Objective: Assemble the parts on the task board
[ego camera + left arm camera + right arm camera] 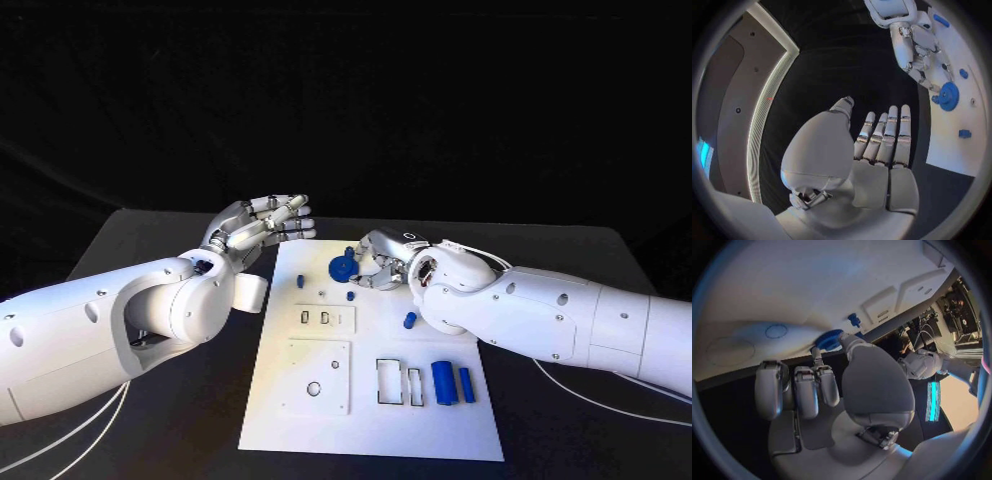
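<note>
The white task board (368,425) lies in the middle of the black table. A blue gear (342,267) sits at the board's far end. My right hand (384,262) pinches it between thumb and a finger; the contact shows in the right wrist view on the gear (828,340). The left wrist view also shows the gear (948,95) at the right hand's (918,52) fingertips. My left hand (267,224) hovers off the board's far left corner, fingers straight, holding nothing. Small blue pegs (300,282) (351,294) (410,320) lie on the board. Two blue blocks (444,383) lie near its right edge.
The board has a pair of small slots (325,317), a raised square plate with holes (317,375) and a rectangular frame recess (400,382). Bare black table (159,240) lies left and right of the board.
</note>
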Controlling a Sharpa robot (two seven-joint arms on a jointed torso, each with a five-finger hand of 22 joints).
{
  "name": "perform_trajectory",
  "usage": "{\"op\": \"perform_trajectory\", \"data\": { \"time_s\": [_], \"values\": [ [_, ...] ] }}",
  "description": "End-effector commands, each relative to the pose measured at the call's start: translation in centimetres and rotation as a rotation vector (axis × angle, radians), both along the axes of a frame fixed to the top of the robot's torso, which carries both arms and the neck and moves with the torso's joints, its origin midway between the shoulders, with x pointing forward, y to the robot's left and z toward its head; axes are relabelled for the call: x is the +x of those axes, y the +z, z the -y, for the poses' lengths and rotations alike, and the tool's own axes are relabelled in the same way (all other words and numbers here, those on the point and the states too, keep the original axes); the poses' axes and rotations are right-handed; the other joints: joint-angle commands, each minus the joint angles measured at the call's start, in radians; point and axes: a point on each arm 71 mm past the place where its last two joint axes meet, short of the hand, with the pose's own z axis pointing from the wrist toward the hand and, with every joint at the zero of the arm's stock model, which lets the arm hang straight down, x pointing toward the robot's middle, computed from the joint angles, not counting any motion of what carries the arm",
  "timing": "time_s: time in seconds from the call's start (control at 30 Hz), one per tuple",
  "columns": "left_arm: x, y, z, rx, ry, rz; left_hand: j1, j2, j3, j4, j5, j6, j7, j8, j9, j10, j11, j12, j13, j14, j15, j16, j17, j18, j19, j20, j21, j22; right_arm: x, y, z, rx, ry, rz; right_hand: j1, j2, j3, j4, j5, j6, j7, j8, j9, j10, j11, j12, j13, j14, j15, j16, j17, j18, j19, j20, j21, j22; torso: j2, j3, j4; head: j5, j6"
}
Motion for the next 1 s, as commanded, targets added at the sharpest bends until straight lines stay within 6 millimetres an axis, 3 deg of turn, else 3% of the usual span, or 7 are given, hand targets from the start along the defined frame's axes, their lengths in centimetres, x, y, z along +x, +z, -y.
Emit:
{"op": "perform_trajectory", "data": {
  "time_s": [0.03,0.3,0.6,0.7,0.77,1.0],
  "values": [
    [0.0,0.1,0.2,-0.01,-0.016,0.007,0.005,0.005,-0.007,0.0,-0.002,-0.008,0.078,0.0,0.001,-0.005,0.001,-0.005,-0.001,-0.005,-0.001,-0.005,0.0,0.007,0.001,0.0,-0.004,-0.001,-0.1,-0.4,0.2,-0.03,-0.011,-0.033,-0.001,0.005,0.0,-0.004,0.005,0.004,0.002,0.0,0.001,0.003,0.007,0.0,0.127,0.104,0.006,0.004,0.263,-0.015,0.002,0.006,0.002,0.083,-0.001,0.0002,0.001,0.001,-0.002],
    [0.0,0.1,0.1,-0.009,-0.014,0.007,0.005,0.005,-0.007,0.0,-0.002,-0.008,0.078,0.0,0.001,-0.005,0.001,-0.005,-0.001,-0.005,-0.001,-0.005,0.0,0.007,0.001,0.0,-0.004,-0.001,-0.3,0.4,1.2,0.037,-0.032,0.039,0.011,0.006,0.014,-0.006,0.034,0.019,-0.002,0.004,0.002,0.014,0.003,0.009,0.139,0.104,0.003,0.004,0.263,-0.016,0.006,0.004,0.006,0.089,-0.002,0.0009,-0.0018,0.003,-0.002],
    [0.1,0.1,-0.1,-0.008,-0.009,0.007,0.005,0.006,-0.008,0.0,-0.001,-0.008,0.078,0.001,0.001,-0.004,0.001,-0.004,-0.001,-0.005,0.0,-0.006,0.0,0.007,0.001,0.0,-0.004,-0.002,-1.0,2.8,4.1,0.161,-0.042,0.083,0.03,0.004,0.029,-0.011,0.033,0.027,-0.004,0.005,0.002,0.016,0.001,0.01,0.142,0.104,0.001,0.004,0.263,-0.016,0.005,0.002,0.004,0.089,-0.007,0.0034,-0.0066,0.0,0.003],
    [0.1,0.0,-0.2,-0.007,-0.009,0.006,0.005,0.006,-0.008,0.0,-0.001,-0.008,0.078,0.001,0.001,-0.004,0.001,-0.004,-0.001,-0.005,0.0,-0.006,0.0,0.007,0.001,0.0,-0.004,-0.002,-1.3,3.9,6.1,0.221,-0.029,0.079,0.052,-0.008,0.039,-0.021,0.019,0.037,-0.006,0.007,0.004,0.004,-0.001,-0.001,0.127,0.104,-0.001,0.004,0.263,-0.011,-0.005,0.0,-0.012,0.075,-0.011,0.0046,-0.0098,-0.002,0.003],
    [0.2,0.0,-0.3,-0.01,-0.014,0.007,0.006,0.006,-0.008,0.0,-0.001,-0.006,0.078,0.002,0.002,0.0,0.001,-0.004,0.0,-0.005,0.0,-0.006,0.0,0.007,0.001,0.0,-0.004,-0.002,-1.6,4.5,7.8,0.274,-0.004,0.076,0.084,-0.038,0.036,-0.044,-0.006,0.06,-0.012,0.019,0.01,-0.016,-0.006,-0.019,0.102,0.104,-0.005,0.004,0.263,-0.001,-0.028,-0.002,-0.049,0.043,-0.016,0.0061,-0.0152,-0.001,0.003],
    [0.3,-0.2,-0.6,-0.016,-0.023,0.011,0.003,0.003,-0.011,0.002,-0.004,-0.007,0.079,0.003,0.002,0.001,-0.001,-0.004,0.0,-0.008,0.0,-0.008,0.0,0.006,-0.001,0.0,-0.006,-0.004,-1.7,4.5,13.3,0.362,-0.022,0.008,0.155,-0.048,0.045,-0.089,-0.011,0.037,-0.004,0.003,0.004,-0.04,0.0,-0.04,0.077,0.104,-0.001,0.004,0.263,0.002,-0.042,-0.001,-0.071,0.03,-0.024,0.0113,-0.0256,-0.012,0.002]
  ]
}}
